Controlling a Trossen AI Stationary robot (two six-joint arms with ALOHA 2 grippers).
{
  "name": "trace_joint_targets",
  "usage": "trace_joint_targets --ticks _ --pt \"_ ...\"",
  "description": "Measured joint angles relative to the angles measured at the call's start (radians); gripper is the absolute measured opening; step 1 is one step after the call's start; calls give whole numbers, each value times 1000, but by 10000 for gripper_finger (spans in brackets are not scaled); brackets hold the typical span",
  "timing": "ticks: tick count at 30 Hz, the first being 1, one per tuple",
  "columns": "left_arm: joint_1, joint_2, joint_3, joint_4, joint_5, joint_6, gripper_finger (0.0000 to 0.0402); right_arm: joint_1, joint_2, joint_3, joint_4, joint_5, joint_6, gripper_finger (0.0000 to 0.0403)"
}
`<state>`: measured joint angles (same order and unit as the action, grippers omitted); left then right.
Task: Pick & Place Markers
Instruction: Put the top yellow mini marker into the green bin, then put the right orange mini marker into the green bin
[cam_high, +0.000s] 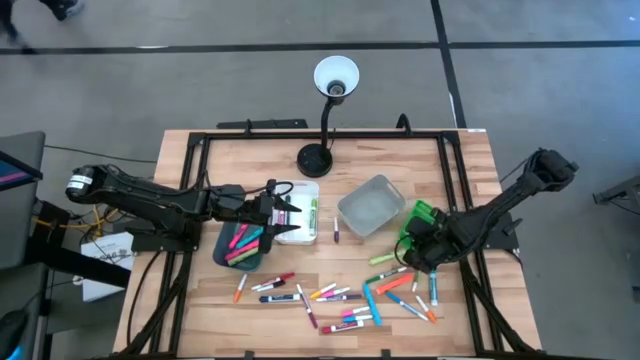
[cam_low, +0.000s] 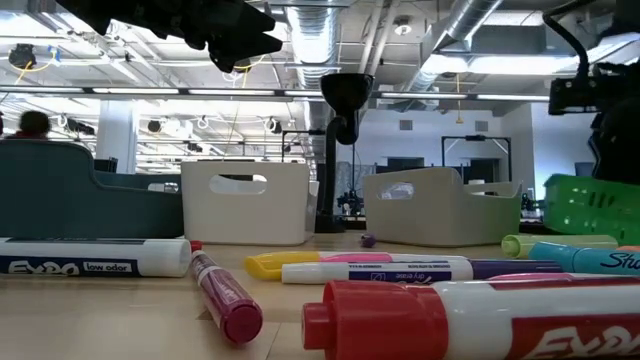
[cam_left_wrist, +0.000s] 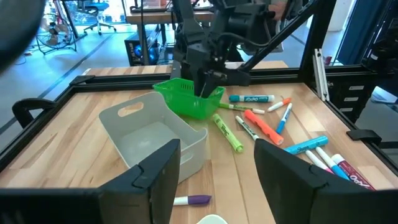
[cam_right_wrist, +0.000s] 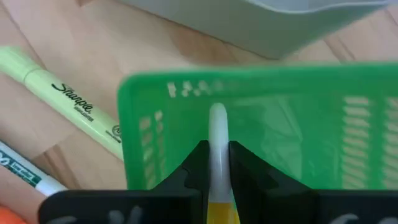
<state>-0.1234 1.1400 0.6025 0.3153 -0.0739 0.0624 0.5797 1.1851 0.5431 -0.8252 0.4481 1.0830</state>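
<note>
My right gripper hangs over the green bin with a white-barrelled marker pinched between its jaws, the barrel pointing down into the bin's mouth. The risk I see is in the letting go: the jaws are narrow and only just around the barrel, and if they part while the marker leans toward the near wall, it may strike the rim and tip out onto the bench, among the loose markers lying beside the bin. A nudge against the light green bin could also shove it into the grey bin next to it. My left gripper waits well apart, above the white bin, jaws spread wide and holding nothing; the teal bin beside it has several markers in it.
</note>
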Motion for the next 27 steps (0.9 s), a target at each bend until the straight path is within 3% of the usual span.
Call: trace_joint_targets --ticks 17,27 --pt "0 0 0 1 0 0 202 -119 0 2 16 -25 -105 103" --pt "0 0 0 1 0 0 202 -130 0 199 -60 -154 -113 154"
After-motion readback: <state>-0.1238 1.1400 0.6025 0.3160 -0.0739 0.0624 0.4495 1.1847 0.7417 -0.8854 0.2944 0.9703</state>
